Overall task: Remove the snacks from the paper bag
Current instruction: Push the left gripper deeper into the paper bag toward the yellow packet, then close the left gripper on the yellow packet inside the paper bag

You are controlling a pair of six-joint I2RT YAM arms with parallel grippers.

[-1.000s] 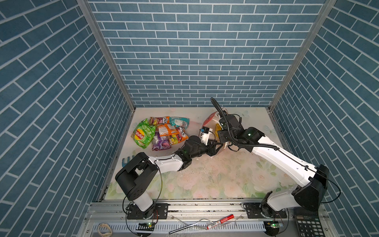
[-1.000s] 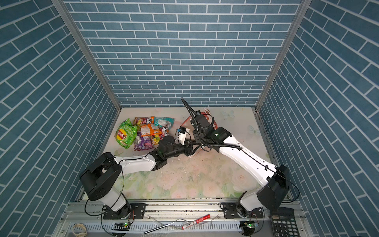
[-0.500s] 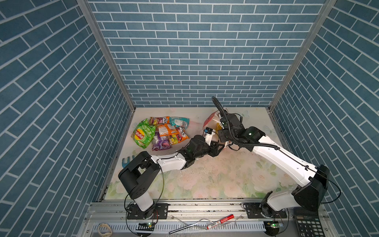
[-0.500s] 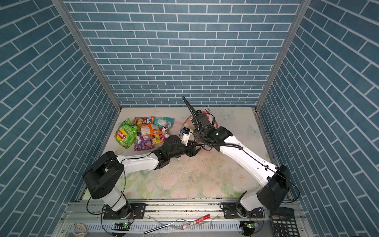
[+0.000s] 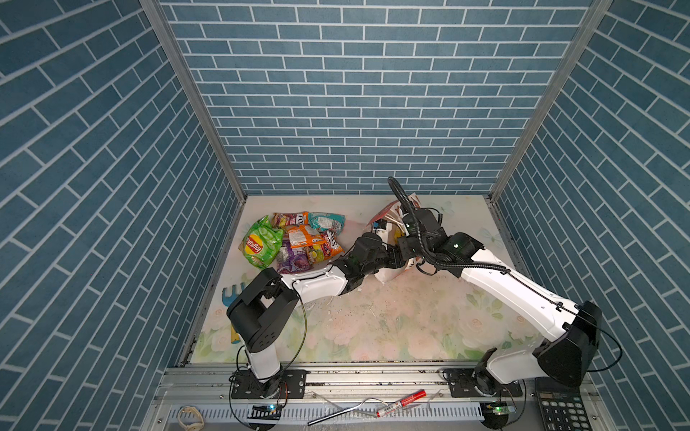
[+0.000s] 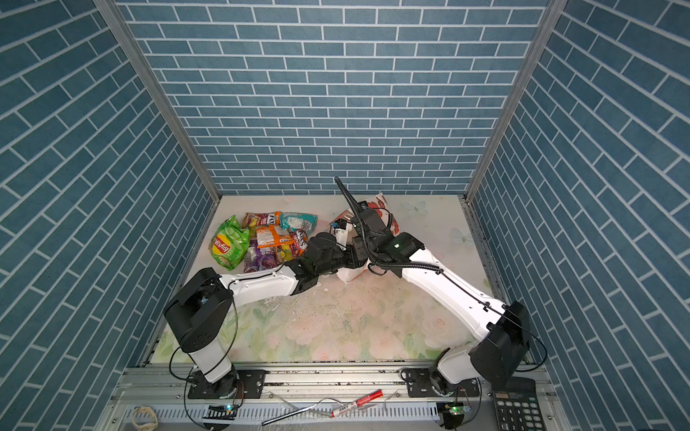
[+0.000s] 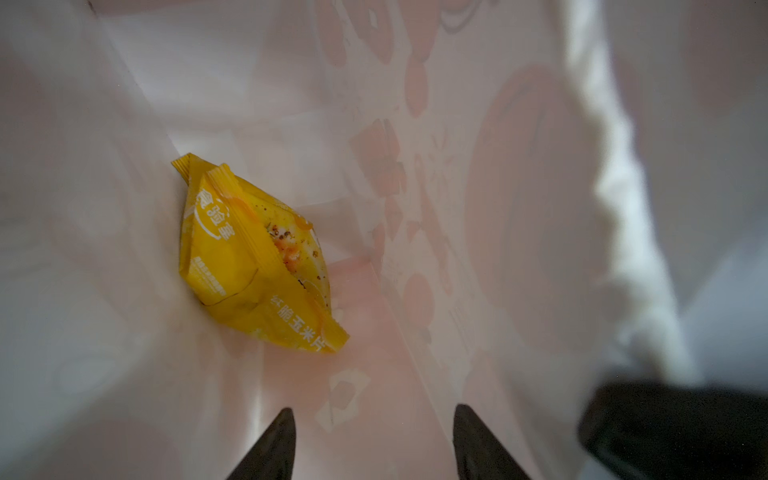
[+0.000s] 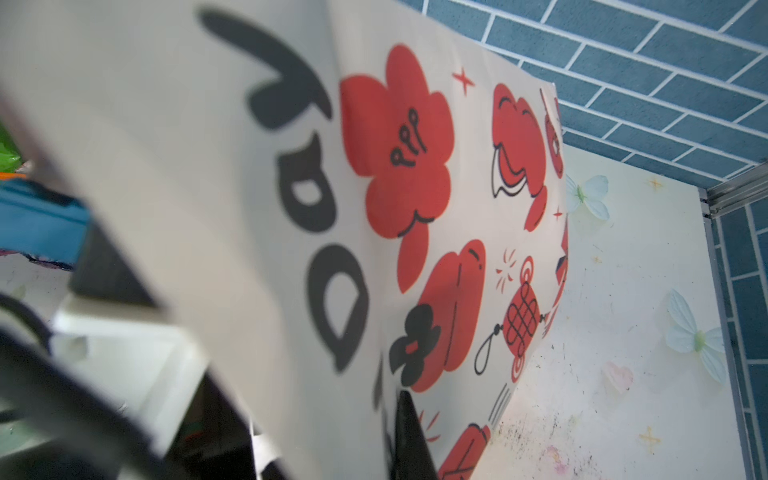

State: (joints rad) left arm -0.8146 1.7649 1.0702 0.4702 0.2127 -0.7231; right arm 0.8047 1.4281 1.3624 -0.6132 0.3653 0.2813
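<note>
Deep inside the paper bag (image 7: 519,199) one yellow packet (image 7: 249,257) lies against the bottom fold, ahead of the left gripper (image 7: 372,411), whose jaws are parted and empty; right gripper (image 8: 399,419) is clamped on the bag wall, propping the mouth open. Other snacks (image 5: 295,242) sit piled on the table (image 5: 373,328) left of the bag. Suggest driving straight in, straddling the packet's crimped edge, closing gently, and staying clear of the white cord handle (image 7: 615,208) and the bag paper
</note>
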